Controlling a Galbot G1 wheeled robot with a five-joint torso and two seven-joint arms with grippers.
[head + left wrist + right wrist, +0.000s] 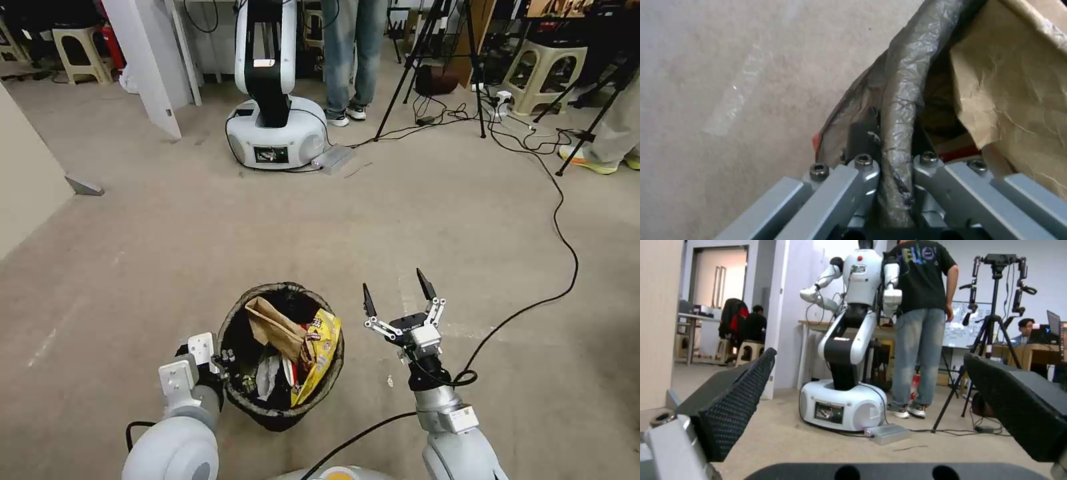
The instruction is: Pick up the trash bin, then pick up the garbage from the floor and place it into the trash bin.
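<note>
- One trash bin (pixel 280 407) sits low in the head view, just ahead of the robot's base, upright with its round mouth facing up; no long axis to speak of.
- Dark bag liner (pixel 902 100) is folded over the rim; bin wall under it barely visible.
- Left gripper (pixel 223 363) is at the bin's left rim, fingers closed on the bagged rim — the left wrist view shows the crinkled liner edge pinched between the two grey fingers (pixel 849 186).
- Inside the bin: crumpled brown paper bag (pixel 273 327) leaning with its long axis running from upper left toward the centre, yellow snack wrapper (pixel 320 357) standing along the right inner wall, white tissue (pixel 267 375) lower down, a bit of red-and-white cup (pixel 292 373) between them.
- Right gripper (pixel 398 293) hovers just right of the bin, above bare floor, black fingers spread apart, holding nothing, tips pointing away from the robot.
- Small white scrap (pixel 390 381) lies on the floor beside the right arm.
- Black cable (pixel 560 233) curves across the floor on the right — well apart from the bin.
- Another white wheeled robot (pixel 273 127) stands farther ahead, a grey box (pixel 332 159) at its base, tripod legs (pixel 427 60) and a person's legs behind it.
</note>
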